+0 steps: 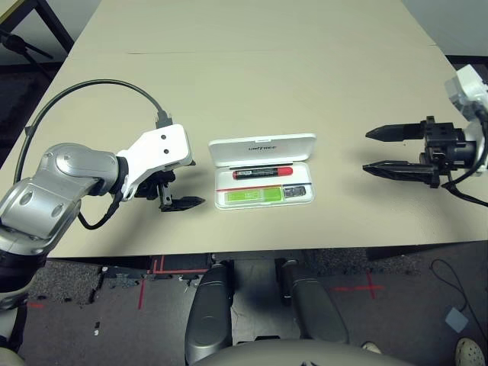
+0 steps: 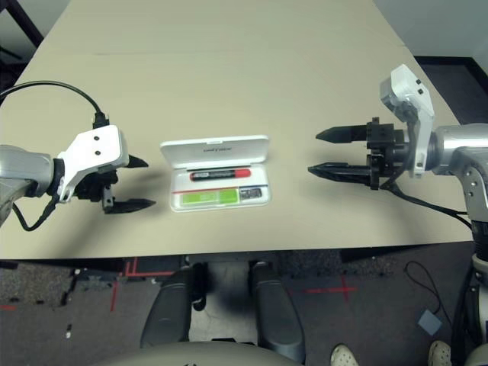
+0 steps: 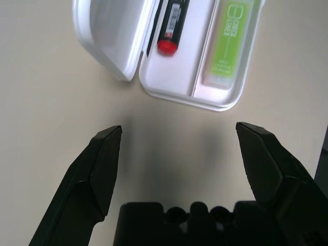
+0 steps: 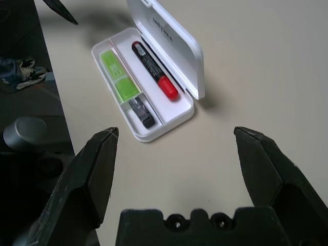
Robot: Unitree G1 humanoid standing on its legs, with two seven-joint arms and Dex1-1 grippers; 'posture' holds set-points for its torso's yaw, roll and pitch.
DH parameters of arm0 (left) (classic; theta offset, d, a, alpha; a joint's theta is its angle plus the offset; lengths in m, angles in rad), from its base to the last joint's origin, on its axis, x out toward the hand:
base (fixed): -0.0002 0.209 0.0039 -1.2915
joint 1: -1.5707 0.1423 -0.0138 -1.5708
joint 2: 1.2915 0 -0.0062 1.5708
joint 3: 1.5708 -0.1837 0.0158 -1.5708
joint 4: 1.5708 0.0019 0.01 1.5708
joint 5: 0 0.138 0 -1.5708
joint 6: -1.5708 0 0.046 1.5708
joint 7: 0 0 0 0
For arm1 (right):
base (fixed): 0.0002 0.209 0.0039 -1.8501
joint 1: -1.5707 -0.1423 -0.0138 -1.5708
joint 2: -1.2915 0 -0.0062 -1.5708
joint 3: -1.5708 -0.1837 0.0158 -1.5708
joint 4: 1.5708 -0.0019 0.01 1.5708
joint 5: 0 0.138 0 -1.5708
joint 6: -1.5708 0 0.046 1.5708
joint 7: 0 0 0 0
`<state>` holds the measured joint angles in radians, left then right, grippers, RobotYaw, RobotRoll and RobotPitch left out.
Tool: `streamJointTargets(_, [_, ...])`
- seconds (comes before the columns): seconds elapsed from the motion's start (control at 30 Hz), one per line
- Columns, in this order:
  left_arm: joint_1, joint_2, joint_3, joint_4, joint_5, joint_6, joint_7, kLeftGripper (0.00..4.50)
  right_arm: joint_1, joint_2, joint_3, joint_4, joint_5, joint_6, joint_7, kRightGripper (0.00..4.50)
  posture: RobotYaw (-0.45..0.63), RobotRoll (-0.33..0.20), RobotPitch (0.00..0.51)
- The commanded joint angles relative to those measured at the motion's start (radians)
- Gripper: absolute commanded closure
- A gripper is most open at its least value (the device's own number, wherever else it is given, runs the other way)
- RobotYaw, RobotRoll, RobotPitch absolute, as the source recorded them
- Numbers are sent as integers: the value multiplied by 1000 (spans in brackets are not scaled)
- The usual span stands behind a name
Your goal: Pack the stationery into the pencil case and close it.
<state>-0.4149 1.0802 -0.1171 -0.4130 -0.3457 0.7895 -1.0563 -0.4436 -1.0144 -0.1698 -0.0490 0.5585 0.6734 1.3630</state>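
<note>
The pencil case (image 1: pixel 229 152) lies open in the middle of the table, its white lid raised steeply on the far side. In its tray lie a black marker (image 1: pixel 263 173) with a red cap, a flat block with a light-green label (image 1: pixel 250 197) and a small dark grey piece (image 1: pixel 296 192). My left gripper (image 2: pixel 146 183) hovers open just left of the case, fingers pointing at it, nothing between them. My right gripper (image 1: pixel 366 151) stands open well to the right of the case, also pointing at it and holding nothing. The right wrist view shows the marker (image 4: pixel 154 69) and block (image 4: pixel 115 74) side by side.
The beige table (image 1: pixel 305 76) stretches far beyond the case. A black cable (image 1: pixel 91 90) loops over my left forearm. The table's front edge runs just below the case, with dark floor and red tape marks beneath.
</note>
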Motion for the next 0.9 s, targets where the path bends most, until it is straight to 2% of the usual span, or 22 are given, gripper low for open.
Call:
streamJointTargets(0.03, [34,14,25,28,11,-24,0,0,21,-10,-16,-5,15,-12,2,43,1,0,206])
streamJointTargets(0.13, [31,-2,36,94,24,-46,14,0,20,-5,-8,-8,16,-10,-5,43,-1,0,206])
streamJointTargets(0.2, [15,-22,38,172,47,-74,34,585,18,-1,-4,-9,15,-11,-8,0,-1,0,205])
streamJointTargets(0.33, [-39,-94,42,351,87,-147,84,2185,18,3,4,-16,15,-13,-12,0,-9,0,203])
streamJointTargets(0.53, [-149,-246,52,580,127,-266,165,4484,27,7,8,-31,14,-20,-20,0,-22,0,199])
streamJointTargets(0.7, [-241,-376,46,705,156,-336,242,4484,27,6,11,-51,20,-10,-29,0,-38,0,195])
streamJointTargets(0.9, [-277,-450,57,656,112,-311,219,4484,26,-1,18,-55,19,-9,-31,0,-44,0,196])
